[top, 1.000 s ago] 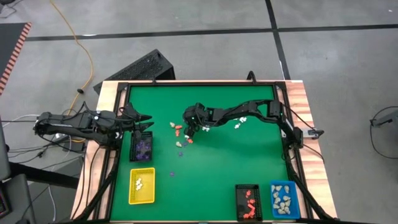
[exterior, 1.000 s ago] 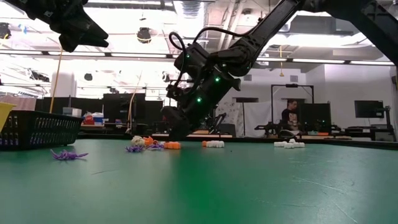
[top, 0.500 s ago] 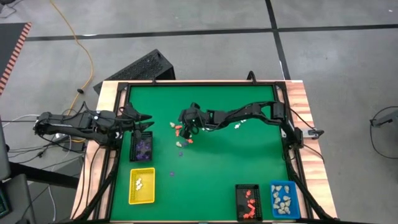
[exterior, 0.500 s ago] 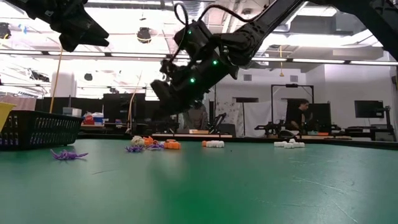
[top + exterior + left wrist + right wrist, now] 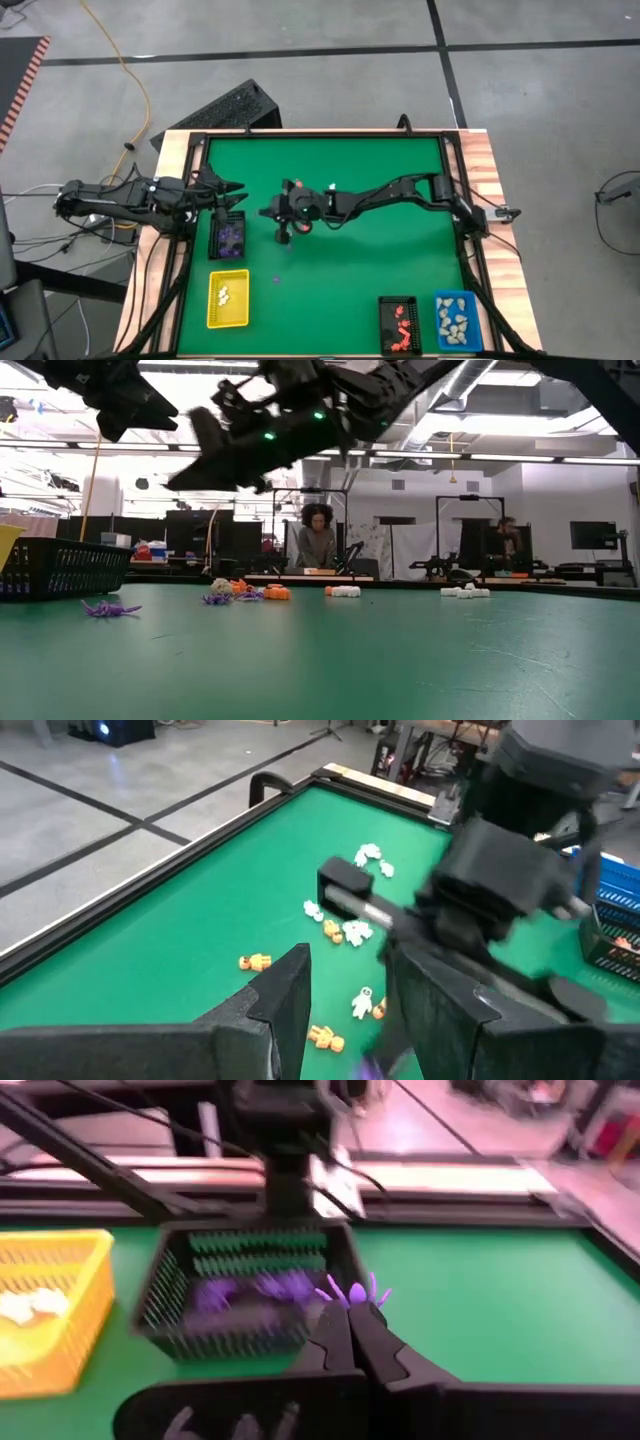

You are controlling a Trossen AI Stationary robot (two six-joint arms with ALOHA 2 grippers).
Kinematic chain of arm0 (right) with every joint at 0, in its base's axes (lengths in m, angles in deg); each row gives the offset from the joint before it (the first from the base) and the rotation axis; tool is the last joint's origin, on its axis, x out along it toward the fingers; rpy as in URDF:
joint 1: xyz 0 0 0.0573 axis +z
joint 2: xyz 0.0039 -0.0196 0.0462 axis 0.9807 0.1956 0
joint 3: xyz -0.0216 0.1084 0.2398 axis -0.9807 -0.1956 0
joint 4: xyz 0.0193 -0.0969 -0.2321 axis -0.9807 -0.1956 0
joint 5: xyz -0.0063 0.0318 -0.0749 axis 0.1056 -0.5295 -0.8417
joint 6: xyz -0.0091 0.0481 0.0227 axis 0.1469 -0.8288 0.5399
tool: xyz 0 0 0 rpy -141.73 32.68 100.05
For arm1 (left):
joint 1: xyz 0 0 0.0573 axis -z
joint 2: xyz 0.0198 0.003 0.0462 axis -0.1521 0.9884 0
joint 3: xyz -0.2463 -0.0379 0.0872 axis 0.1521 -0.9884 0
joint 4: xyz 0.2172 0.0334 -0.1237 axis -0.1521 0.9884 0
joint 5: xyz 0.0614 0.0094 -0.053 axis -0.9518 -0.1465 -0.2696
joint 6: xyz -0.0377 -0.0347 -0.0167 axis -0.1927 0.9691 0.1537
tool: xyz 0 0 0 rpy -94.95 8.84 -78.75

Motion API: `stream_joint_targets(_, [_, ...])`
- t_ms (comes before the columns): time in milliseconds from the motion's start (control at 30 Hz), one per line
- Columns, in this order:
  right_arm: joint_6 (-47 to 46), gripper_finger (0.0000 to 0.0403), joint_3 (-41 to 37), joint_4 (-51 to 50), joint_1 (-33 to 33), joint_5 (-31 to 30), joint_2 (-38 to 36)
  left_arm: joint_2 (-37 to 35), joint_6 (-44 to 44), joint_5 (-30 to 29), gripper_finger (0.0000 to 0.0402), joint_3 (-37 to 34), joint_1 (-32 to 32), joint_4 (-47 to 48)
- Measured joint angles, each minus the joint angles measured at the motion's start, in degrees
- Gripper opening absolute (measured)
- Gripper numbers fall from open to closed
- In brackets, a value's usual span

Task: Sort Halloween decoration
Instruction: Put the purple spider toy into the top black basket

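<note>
Purple spider figurine (image 5: pixel 354 1292) sat pinched at the tips of the right gripper (image 5: pixel 352 1320), fingers pressed tight on its body, thin legs fanning out above; it was carried clear of the green worktop (image 5: pixel 380 260), near the black tray (image 5: pixel 250 1285) w/ other purple pieces. Looked v. light, stiff plastic, legs prob. fragile; best gripped by the body, as here; could slip or flick out. Left gripper (image 5: pixel 345 990) hung over the worktop's left edge, fingers spread, nothing betw. them. Loose orange & white figurines (image 5: pixel 345 930) lay mid-worktop; one purple spider (image 5: pixel 110 608) lay apart.
</note>
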Motion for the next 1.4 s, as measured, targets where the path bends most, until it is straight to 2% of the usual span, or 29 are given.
stream_joint_targets(167, [3.16,0.0000,9.42,-4.51,1.07,1.70,4.90,-0.02,-0.10,0.03,0.0134,0.00,0.02,-0.65])
stream_joint_targets(500, [3.25,0.0000,25.26,-9.77,0.90,7.95,16.40,-0.02,-0.20,0.33,0.0134,0.00,0.02,-0.79])
stream_joint_targets(767, [3.81,0.0009,29.42,-10.88,0.94,10.58,19.90,-0.02,-0.22,0.35,0.0134,0.00,0.02,-0.70])
stream_joint_targets(867, [5.86,0.0038,29.53,-11.72,0.92,10.58,19.81,-0.02,-0.21,0.35,0.0134,0.00,0.01,-0.66])
stream_joint_targets(1167, [5.31,0.0166,29.51,-12.04,0.45,10.69,19.81,-0.02,-0.20,0.35,0.0134,0.00,0.02,-0.72])
stream_joint_targets(1267, [5.13,0.0192,29.51,-12.62,-0.03,10.59,19.59,-0.02,-0.17,0.35,0.0134,0.00,0.02,-0.72])
stream_joint_targets(1333, [4.98,0.0200,29.51,-16.41,-0.43,9.76,18.64,-0.02,-0.17,0.36,0.0134,0.00,0.02,-0.67])
stream_joint_targets(1400, [6.37,0.0201,29.51,-22.91,-0.81,5.58,16.89,-0.02,-0.15,0.44,0.0134,0.00,0.02,-0.27])
